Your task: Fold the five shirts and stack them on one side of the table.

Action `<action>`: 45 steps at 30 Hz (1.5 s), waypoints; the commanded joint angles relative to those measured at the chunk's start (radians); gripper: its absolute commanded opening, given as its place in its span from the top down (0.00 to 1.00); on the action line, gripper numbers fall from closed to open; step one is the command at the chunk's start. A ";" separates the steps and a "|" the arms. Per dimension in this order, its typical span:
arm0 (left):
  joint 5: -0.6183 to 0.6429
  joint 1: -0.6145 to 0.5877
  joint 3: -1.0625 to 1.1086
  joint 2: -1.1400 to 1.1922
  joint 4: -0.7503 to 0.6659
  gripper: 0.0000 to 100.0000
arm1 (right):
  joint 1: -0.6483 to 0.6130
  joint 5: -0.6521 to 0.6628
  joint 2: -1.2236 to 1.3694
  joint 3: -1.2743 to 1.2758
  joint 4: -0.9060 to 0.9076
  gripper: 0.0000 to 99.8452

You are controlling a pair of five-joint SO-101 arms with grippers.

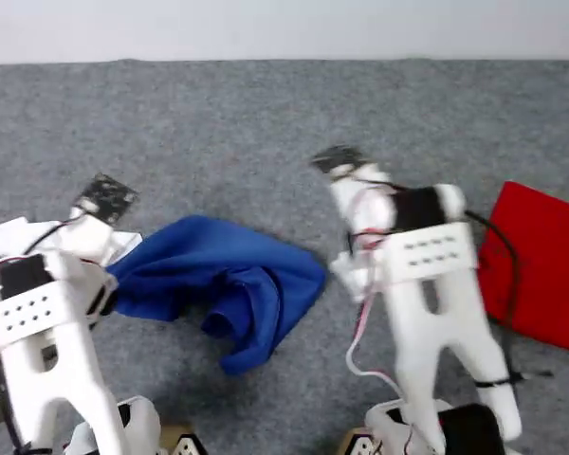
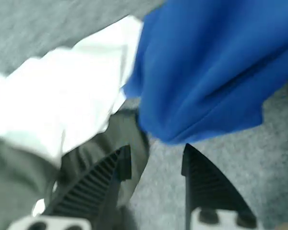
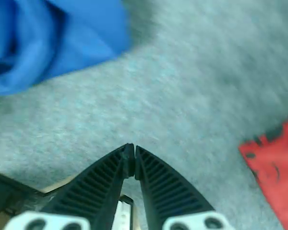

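A crumpled blue shirt [image 1: 229, 275] lies mid-table between the two arms. My left gripper [image 2: 153, 160] is open, its fingers just short of the blue shirt's [image 2: 206, 67] edge and holding nothing. Beside it a white shirt [image 2: 62, 100] lies on top of a grey-green shirt [image 2: 120, 134]. In the high view the left arm [image 1: 47, 303] stands over the white shirt [image 1: 9, 232]. My right gripper [image 3: 130, 152] is shut and empty above bare carpet, apart from the blue shirt [image 3: 53, 38]. A folded red shirt [image 1: 541, 261] lies flat at the right edge, beyond the right arm [image 1: 427, 256].
The table [image 1: 266, 123] is covered in grey carpet, and its far half is bare up to the pale wall. A corner of the red shirt [image 3: 273, 177] shows in the right wrist view. The arm bases stand along the near edge.
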 commanded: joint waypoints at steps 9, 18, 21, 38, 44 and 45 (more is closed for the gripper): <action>-0.015 -0.318 -0.096 0.000 0.051 0.82 | -0.203 -0.304 0.018 0.089 0.044 0.99; -0.012 -0.434 0.019 -0.006 -0.049 0.82 | -0.522 -0.644 0.077 0.147 0.038 0.82; -0.012 -0.453 0.064 -0.006 -0.061 0.82 | -0.552 -0.756 0.157 0.115 0.025 0.73; -0.012 -0.543 0.070 -0.006 -0.063 0.82 | -0.616 -0.770 0.711 -0.431 0.033 0.71; -0.012 -0.543 0.065 -0.006 -0.063 0.82 | -0.633 -0.769 0.780 -0.462 0.035 0.71; -0.012 -0.543 0.065 -0.006 -0.063 0.82 | -0.630 -0.769 0.786 -0.462 0.035 0.71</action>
